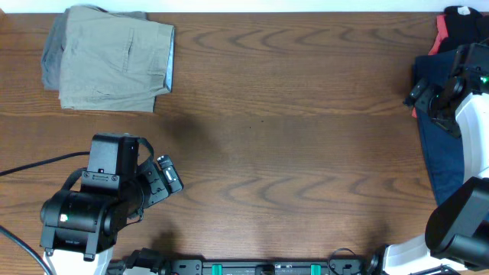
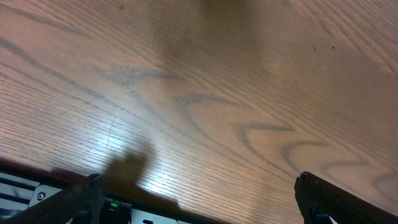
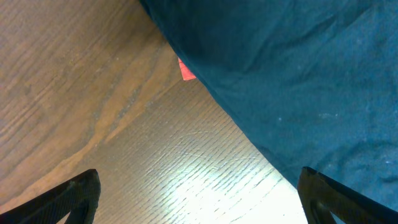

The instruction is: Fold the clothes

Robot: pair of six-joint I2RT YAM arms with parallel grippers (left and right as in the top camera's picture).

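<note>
Folded pale khaki shorts [image 1: 114, 65] lie at the table's far left, on darker grey shorts [image 1: 50, 55] whose edge shows at their left. A navy garment [image 1: 441, 145] lies spread at the right edge; it fills the upper right of the right wrist view [image 3: 298, 74]. Black [image 1: 464, 24] and red [image 1: 437, 42] garments lie behind it; a red scrap shows in the right wrist view [image 3: 186, 70]. My left gripper [image 1: 170, 177] is open and empty over bare wood at front left [image 2: 199, 199]. My right gripper [image 1: 425, 95] is open and empty at the navy garment's left edge [image 3: 199, 196].
The wooden table [image 1: 290, 153] spans the view. A black rail with green parts [image 1: 267, 267] runs along the front edge, also seen in the left wrist view [image 2: 124, 208]. A black cable [image 1: 30, 164] trails at the left.
</note>
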